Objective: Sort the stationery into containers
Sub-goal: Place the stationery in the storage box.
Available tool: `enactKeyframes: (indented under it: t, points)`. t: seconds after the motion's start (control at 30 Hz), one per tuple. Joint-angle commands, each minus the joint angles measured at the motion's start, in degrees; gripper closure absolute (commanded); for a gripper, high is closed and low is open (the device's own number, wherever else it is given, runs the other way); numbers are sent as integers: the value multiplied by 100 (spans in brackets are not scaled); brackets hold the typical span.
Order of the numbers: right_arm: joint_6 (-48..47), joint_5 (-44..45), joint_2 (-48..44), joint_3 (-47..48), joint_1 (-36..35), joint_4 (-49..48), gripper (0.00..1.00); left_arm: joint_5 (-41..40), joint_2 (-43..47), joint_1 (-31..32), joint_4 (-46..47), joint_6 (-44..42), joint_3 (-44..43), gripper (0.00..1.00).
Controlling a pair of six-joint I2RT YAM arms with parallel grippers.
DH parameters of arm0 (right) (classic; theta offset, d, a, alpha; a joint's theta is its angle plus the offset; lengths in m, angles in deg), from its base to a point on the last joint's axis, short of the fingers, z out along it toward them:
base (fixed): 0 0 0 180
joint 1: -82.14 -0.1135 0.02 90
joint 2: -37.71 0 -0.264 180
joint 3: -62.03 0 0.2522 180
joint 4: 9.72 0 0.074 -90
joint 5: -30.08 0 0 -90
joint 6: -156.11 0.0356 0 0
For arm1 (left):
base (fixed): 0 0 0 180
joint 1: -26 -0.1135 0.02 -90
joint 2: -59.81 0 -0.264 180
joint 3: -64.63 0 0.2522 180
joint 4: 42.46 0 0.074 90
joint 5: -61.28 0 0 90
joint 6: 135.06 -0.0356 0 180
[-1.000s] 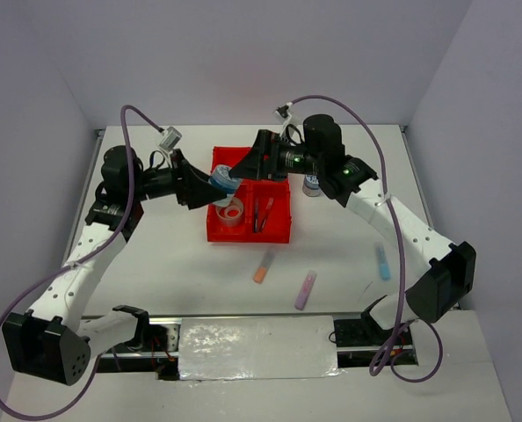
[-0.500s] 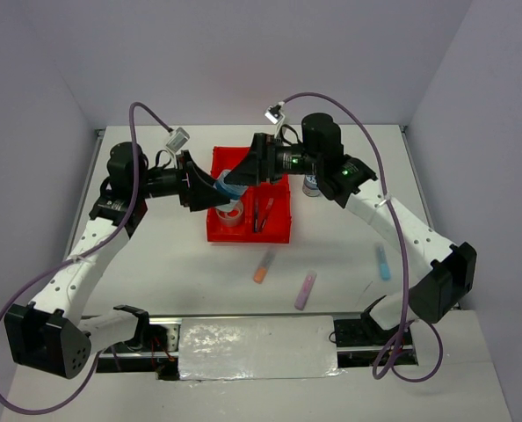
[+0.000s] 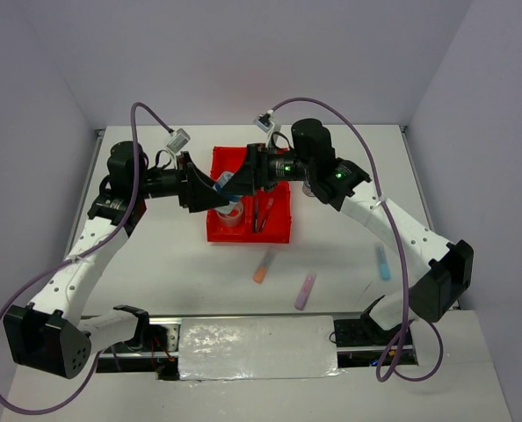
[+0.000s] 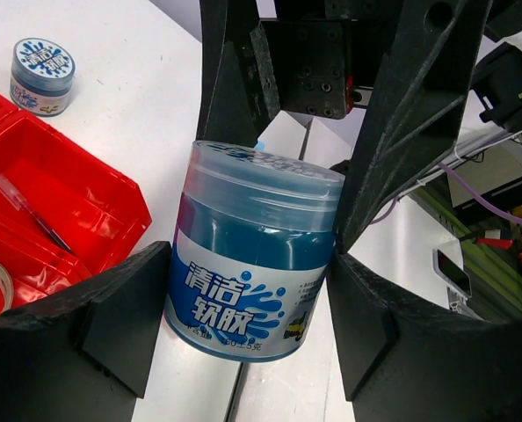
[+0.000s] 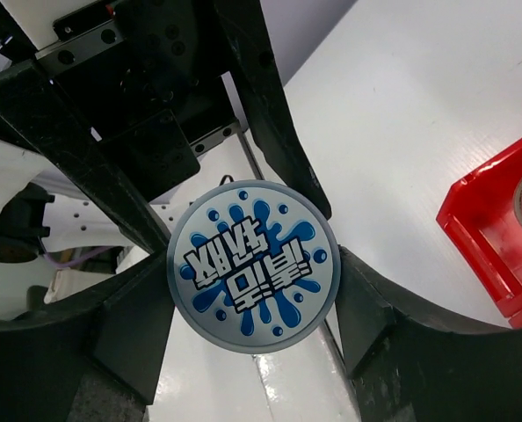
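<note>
The left claw (image 4: pixel 248 303) is clamped on the body of a blue-and-white round plastic tub with a translucent lid (image 4: pixel 254 220). Its two black fingers press the label from either side in the lower part of the left wrist view. The right claw (image 5: pixel 252 294) meets it from the lid end, and its fingers seem to rest against the rim on both sides, so both claws appear to be gripping the same tub. In the top view this happens at the centre of the frame, in the air above the upper left part of the bright red four-compartment plastic tray (image 3: pixel 248 236). The step in hand looks like a hand-over of the tub between the arms, or a joint placing of it. The next move calls for one claw to let go cleanly before the other pulls away, so the tub is not twisted or dropped, and then for lowering it into a compartment. A second, similar blue-and-white tub (image 4: pixel 43 75) stands on the white desk (image 3: pixel 155 255) beyond the tray. An orange highlighter (image 3: pixel 263 265), a purple highlighter (image 3: pixel 306 289) and a light-blue highlighter (image 3: pixel 382 261) lie unsorted lower in the frame. Compared with a second ago, the right claw has narrowed from wide apart onto the tub, the right arm has swung further towards the left of the frame, and the loose highlighters have not moved.
</note>
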Motion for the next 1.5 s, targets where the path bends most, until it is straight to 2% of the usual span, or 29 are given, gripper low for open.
enactKeyframes:
  t: [0.0,0.03,0.07,0.1,0.17,0.2,0.23,0.3,0.33,0.43,0.47,0.6,0.67,0.77,1.03,1.33,1.47]
  points:
    - [-39,216,34,201,-78,-181,75,294,94,25,385,-190,-285,100]
    - [-30,251,60,218,-78,-190,92,382,103,34,359,-208,-285,99]
    - [5,295,78,218,-78,-208,99,391,94,34,315,-269,-294,97]
    - [5,295,87,210,-78,-243,100,400,103,34,254,-322,-303,94]
    - [5,313,96,218,-70,-296,100,322,112,34,-9,-480,-338,76]
    - [-4,383,87,201,-52,-322,100,208,112,34,-176,-567,-364,63]
    - [-21,462,87,201,-43,-322,100,-211,103,34,-543,-734,-443,35]
    - [-48,681,69,201,61,-226,100,-792,85,34,-940,-893,-609,1]
    - [-161,987,61,201,97,-165,100,-1108,42,34,-1264,-963,-663,1]
    - [-443,2077,69,219,299,274,100,-2794,-90,34,-1775,-938,-909,1]
    - [-496,2367,78,218,369,458,100,-3808,-143,25,-2143,-911,-970,1]
    - [-794,3536,376,480,721,802,100,-5738,-371,-97,-3041,-613,-1287,1]
    - [-1058,4167,892,762,818,1004,100,-5866,-468,-229,-3244,-516,-1296,1]
    - [-1541,4819,1746,1544,844,1286,100,-5498,-399,-256,-3315,-542,-1165,1]
    - [-2253,4945,3635,3574,994,1786,100,-5041,76,-256,-3367,-761,-830,1]
    - [-2307,4707,3945,3374,1020,1629,95,-4953,129,-247,-3667,-1148,-804,1]
    - [-2210,4593,3753,2805,985,1427,88,-4865,33,-256,-3693,-1210,-874,1]
